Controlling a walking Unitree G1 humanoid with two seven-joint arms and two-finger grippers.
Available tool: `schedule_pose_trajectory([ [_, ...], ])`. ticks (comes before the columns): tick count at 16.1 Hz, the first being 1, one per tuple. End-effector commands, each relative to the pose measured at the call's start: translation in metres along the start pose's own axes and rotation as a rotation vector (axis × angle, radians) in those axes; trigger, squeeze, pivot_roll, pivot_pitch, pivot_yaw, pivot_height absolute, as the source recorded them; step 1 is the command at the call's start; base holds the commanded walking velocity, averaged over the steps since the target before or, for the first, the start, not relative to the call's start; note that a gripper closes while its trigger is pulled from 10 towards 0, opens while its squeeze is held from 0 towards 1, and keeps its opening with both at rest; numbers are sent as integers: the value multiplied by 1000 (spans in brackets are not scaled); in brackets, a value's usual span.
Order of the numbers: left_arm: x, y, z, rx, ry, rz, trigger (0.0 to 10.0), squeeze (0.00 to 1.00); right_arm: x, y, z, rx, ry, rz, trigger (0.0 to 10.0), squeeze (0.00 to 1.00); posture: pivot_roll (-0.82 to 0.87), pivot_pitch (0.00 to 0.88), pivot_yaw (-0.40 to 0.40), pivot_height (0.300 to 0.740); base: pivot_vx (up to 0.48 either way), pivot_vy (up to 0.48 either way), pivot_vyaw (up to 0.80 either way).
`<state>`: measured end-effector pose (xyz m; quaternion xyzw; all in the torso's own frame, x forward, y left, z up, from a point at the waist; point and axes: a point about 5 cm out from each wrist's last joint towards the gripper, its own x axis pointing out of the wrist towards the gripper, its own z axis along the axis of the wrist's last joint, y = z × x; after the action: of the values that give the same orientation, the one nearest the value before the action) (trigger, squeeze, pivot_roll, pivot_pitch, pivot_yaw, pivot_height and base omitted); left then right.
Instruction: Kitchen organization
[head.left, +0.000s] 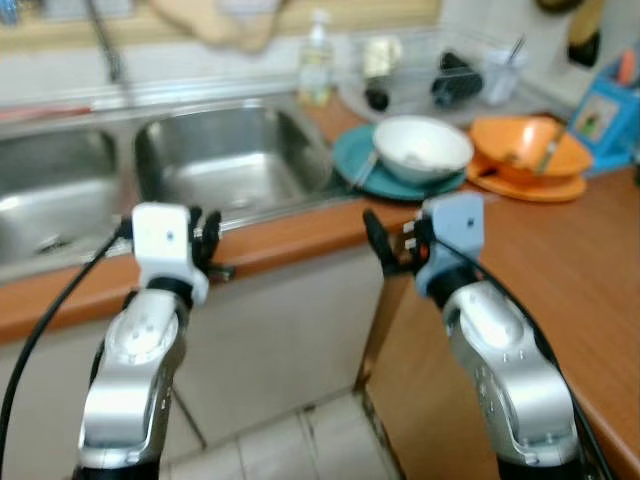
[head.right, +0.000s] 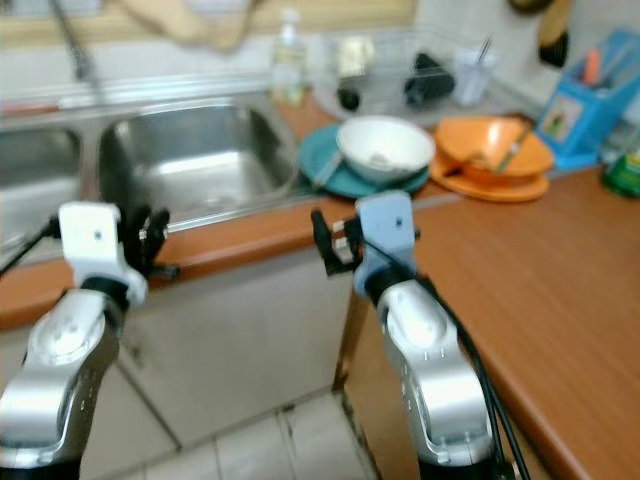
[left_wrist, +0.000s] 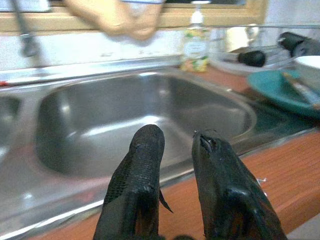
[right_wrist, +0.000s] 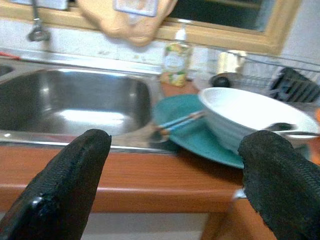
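Note:
A white bowl (head.left: 422, 147) sits on a teal plate (head.left: 350, 160) at the counter's corner, right of the steel sink (head.left: 225, 160). Chopsticks (right_wrist: 180, 121) lie on the plate's rim. An orange bowl (head.left: 528, 148) holding a utensil rests on an orange plate (head.left: 525, 188) further right. My right gripper (head.left: 392, 245) hovers open before the counter edge, facing the teal plate with nothing between its fingers. My left gripper (head.left: 207, 240) is at the counter edge in front of the sink, its fingers (left_wrist: 145, 175) close together and holding nothing.
A soap bottle (head.left: 316, 62) and a wire dish rack (head.left: 440, 70) with dark items stand behind the plates. A blue utensil holder (head.left: 608, 115) is at the far right. The faucet (head.left: 105, 45) rises behind the sinks. The wooden counter (head.left: 560, 270) runs down my right side.

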<state>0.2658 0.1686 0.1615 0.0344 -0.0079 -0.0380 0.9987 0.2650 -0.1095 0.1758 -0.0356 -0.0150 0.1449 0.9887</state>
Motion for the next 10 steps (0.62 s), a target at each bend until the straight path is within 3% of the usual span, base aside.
schedule_pose_trajectory([
  [1, 2, -9, 3, -3, -12, -42, 10000, 0, -1, -6, 3, -15, -20, -17, 10000, 0, -86, 0, 5, 740, 368, 0, 0],
  [10, 4, -11, 6, -1, -24, -59, 10000, 0, -8, 2, 17, -18, -145, 32, 10000, 0, -93, 0, 20, 740, 366, 0, 0],
])
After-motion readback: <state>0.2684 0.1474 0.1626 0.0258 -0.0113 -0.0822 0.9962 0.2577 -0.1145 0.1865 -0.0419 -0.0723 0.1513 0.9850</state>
